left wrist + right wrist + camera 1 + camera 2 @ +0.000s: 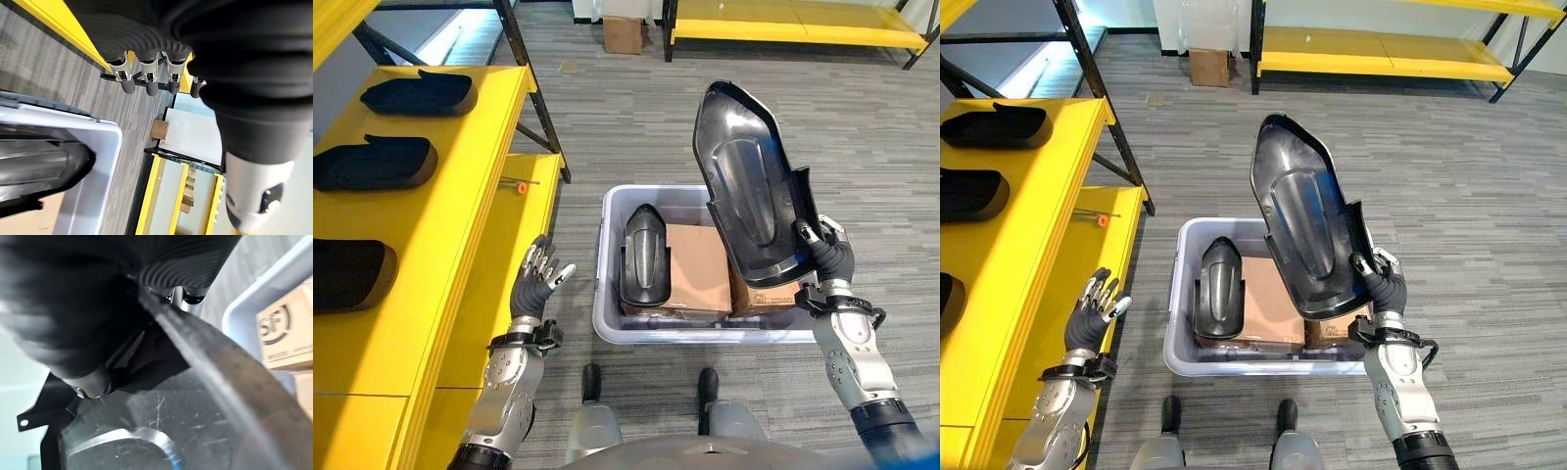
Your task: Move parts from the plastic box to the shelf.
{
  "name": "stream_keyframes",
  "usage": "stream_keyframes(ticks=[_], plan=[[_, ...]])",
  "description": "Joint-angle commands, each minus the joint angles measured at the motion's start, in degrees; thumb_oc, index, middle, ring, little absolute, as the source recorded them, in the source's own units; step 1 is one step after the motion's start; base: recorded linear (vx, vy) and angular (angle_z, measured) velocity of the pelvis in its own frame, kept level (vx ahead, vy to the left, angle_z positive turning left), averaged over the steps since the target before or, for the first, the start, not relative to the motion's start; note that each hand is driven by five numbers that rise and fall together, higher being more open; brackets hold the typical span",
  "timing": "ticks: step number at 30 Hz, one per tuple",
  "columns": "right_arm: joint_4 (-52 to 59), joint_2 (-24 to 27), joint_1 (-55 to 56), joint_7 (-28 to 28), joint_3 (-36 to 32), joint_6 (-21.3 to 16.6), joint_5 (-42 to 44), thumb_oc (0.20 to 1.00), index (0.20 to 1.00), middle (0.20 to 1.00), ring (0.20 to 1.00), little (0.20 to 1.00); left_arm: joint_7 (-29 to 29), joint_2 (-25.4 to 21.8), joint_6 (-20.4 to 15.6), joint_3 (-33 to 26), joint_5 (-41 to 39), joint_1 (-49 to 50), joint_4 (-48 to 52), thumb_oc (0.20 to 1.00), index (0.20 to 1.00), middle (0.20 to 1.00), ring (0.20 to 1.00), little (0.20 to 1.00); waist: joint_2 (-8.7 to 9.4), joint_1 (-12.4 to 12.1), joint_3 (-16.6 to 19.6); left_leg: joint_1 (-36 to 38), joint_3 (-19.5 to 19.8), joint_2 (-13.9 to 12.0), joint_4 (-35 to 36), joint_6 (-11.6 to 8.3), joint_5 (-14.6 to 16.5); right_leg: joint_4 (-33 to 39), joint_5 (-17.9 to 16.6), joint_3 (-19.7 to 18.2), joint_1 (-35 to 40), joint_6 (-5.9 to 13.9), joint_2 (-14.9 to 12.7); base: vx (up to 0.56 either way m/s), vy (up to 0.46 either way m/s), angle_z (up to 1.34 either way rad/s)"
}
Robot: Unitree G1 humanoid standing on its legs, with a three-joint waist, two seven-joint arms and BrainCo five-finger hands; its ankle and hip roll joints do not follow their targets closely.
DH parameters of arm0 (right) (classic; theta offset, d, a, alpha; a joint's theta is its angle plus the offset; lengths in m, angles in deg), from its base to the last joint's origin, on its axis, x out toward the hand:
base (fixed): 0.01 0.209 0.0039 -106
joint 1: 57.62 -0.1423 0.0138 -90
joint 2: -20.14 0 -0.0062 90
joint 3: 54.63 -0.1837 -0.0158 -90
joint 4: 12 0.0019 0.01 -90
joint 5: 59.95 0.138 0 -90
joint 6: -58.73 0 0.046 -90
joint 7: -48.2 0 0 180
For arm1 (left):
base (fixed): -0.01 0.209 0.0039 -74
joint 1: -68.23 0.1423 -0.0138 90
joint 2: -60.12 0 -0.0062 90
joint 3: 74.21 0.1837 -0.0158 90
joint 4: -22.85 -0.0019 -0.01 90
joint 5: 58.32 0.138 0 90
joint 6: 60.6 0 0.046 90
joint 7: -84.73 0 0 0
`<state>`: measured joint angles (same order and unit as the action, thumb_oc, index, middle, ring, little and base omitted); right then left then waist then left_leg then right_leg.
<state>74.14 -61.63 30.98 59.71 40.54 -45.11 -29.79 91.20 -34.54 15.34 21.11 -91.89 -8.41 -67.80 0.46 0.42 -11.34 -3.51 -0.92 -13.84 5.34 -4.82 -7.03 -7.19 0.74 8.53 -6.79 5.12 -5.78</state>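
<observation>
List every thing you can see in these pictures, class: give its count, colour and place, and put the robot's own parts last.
Plastic box: one, pale grey, on the floor.
Black part: one, lying in the box.
Cardboard boxes: brown, count unclear, in the box.
Large black part: one, held up above the box.
Shelf: one, yellow, at the robot's left.
Black parts on the shelf: three.
Far shelf: one, yellow.
Far cardboard box: one, brown, on the floor.
Left robot hand: open, empty, beside the shelf.
Right robot hand: gripping the large part's lower edge.

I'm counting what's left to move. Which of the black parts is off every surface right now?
The large black part pinched in the right hand, raised upright above the plastic box. Another lies inside the box; three rest on the yellow shelf.
</observation>
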Motion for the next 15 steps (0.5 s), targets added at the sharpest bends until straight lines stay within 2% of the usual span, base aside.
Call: stream_keyframes(ticks=[1,2,3,4,5,6,7,8,10,11,13,15], plan=[[4.57,0.39,-6.91,-0.94,0.30,-3.46,1.93,0.200,0.200,0.200,0.200,0.200,-1.17,-2.01,-2.41,-3.97,0.67,-1.33,5.62,1.000,1.000,1.000,1.000,1.000,1.63,-2.44,1.47,-0.02,4.38,-4.89,-0.65,-3.64,-4.09,-5.98,6.03,-1.52,-1.97,-0.14,2.46,-0.14,-0.178,-0.03],[4.03,0.65,-7.53,-0.77,0.32,-3.73,2.08,0.200,0.200,0.200,0.200,0.200,-1.20,-1.88,-2.51,-3.74,0.69,-1.73,5.42,1.000,1.000,1.000,1.000,1.000,1.29,-2.95,1.60,-1.76,5.03,-5.09,-0.34,-4.51,-6.65,-4.85,5.87,-0.34,-1.74,-0.48,2.93,-0.20,-0.169,0.07],[4.20,1.33,-7.39,-0.07,-0.30,-3.73,1.73,0.200,0.200,0.200,0.200,0.200,-0.82,-1.86,-2.54,-3.15,1.96,-2.53,5.19,1.000,1.000,1.000,1.000,1.000,1.15,-3.10,1.00,-4.38,3.11,-4.08,-0.34,-4.18,-9.21,-3.45,5.90,2.51,-0.82,-1.13,2.07,-0.20,-0.127,0.42],[4.37,1.81,-7.21,0.15,-0.73,-3.82,1.69,0.200,0.200,0.200,0.200,0.200,-0.82,-1.78,-2.57,-2.99,2.49,-2.89,4.91,1.000,1.000,1.000,1.000,1.000,1.24,-2.98,0.61,-4.95,1.30,-3.33,-0.50,-3.56,-9.24,-2.88,5.49,3.97,-0.34,-1.31,1.36,-0.21,-0.096,1.85],[4.59,2.30,-6.95,0.19,-1.12,-3.89,1.77,0.200,0.200,0.200,0.200,0.200,-1.00,-1.55,-2.63,-2.92,2.55,-3.15,4.69,1.000,1.000,1.000,1.000,1.000,1.55,-2.82,0.19,-4.33,-0.85,-3.00,-1.60,-2.80,-7.79,-2.21,4.80,4.85,0.02,-1.42,0.58,-0.17,-0.079,2.58],[4.76,2.53,-6.45,0.30,-1.44,-3.85,1.74,0.200,0.200,0.200,0.200,0.200,-1.39,-1.28,-2.69,-2.70,2.51,-3.50,4.41,1.000,1.000,1.000,1.000,1.000,1.81,-2.69,-0.01,-4.12,-1.63,-2.50,-5.04,-2.15,-4.90,-1.19,3.88,6.06,0.37,-1.42,-0.26,-0.19,-0.096,2.17],[5.63,2.51,-5.29,0.11,-2.43,-4.11,1.71,0.200,0.200,0.200,0.200,0.200,-1.83,-0.69,-2.89,-2.52,2.23,-3.82,4.49,1.000,1.000,1.000,1.000,1.000,2.36,-2.44,-0.21,-3.50,-1.42,-1.17,-11.66,-1.43,-0.05,-0.02,2.93,7.41,1.04,-1.60,-1.77,-0.13,-0.062,1.04],[5.67,2.51,-5.25,0.11,-2.47,-4.10,1.71,0.200,0.200,0.200,0.200,0.200,-1.83,-0.69,-2.90,-2.50,2.23,-3.83,4.48,1.000,1.000,1.000,1.000,1.000,2.27,-2.31,-0.26,-3.84,-1.15,-1.19,-12.33,-1.41,0.35,0.01,2.95,7.59,1.16,-1.56,-1.75,-0.08,-0.032,0.90],[6.66,1.27,-2.28,0.14,-4.03,-4.16,1.97,0.200,0.200,0.200,0.200,0.200,-2.15,0.06,-2.48,-2.59,2.00,-4.35,4.39,1.000,1.000,1.000,1.000,1.000,2.21,-1.26,0.57,-0.31,-3.25,-0.52,-16.28,-0.66,4.53,0.51,2.93,11.70,2.71,-2.05,-3.48,-0.02,0.067,1.23],[6.70,0.60,-1.46,0.21,-4.12,-4.12,2.22,0.200,0.200,0.200,0.200,0.200,-1.92,0.28,-2.50,-2.49,2.29,-4.20,4.44,1.000,1.000,1.000,1.000,1.000,2.19,-1.19,0.85,0.85,-2.47,0.42,-17.05,-0.83,6.17,0.20,2.85,12.09,2.79,-1.89,-3.90,0.04,0.143,0.76],[7.52,-0.36,0.81,0.20,-5.38,-3.73,2.59,0.200,0.200,0.200,0.200,0.200,-2.24,0.74,-2.20,-2.70,1.97,-3.24,4.82,1.000,1.000,1.000,1.000,1.000,1.44,-0.57,1.72,3.44,-3.65,1.28,-12.05,-0.17,8.15,-0.02,2.04,13.63,3.68,-0.99,-4.87,0.08,0.178,1.09],[7.59,-0.68,2.37,-0.02,-6.80,-3.36,2.45,0.200,0.200,0.200,0.200,0.200,-2.49,1.18,-1.88,-3.07,1.96,-2.29,5.02,1.000,1.000,1.000,1.000,1.000,1.06,-0.56,2.51,4.61,-4.12,2.14,-8.17,-0.19,8.26,-0.32,1.24,14.76,4.52,-0.14,-6.37,0.08,0.248,0.80]])
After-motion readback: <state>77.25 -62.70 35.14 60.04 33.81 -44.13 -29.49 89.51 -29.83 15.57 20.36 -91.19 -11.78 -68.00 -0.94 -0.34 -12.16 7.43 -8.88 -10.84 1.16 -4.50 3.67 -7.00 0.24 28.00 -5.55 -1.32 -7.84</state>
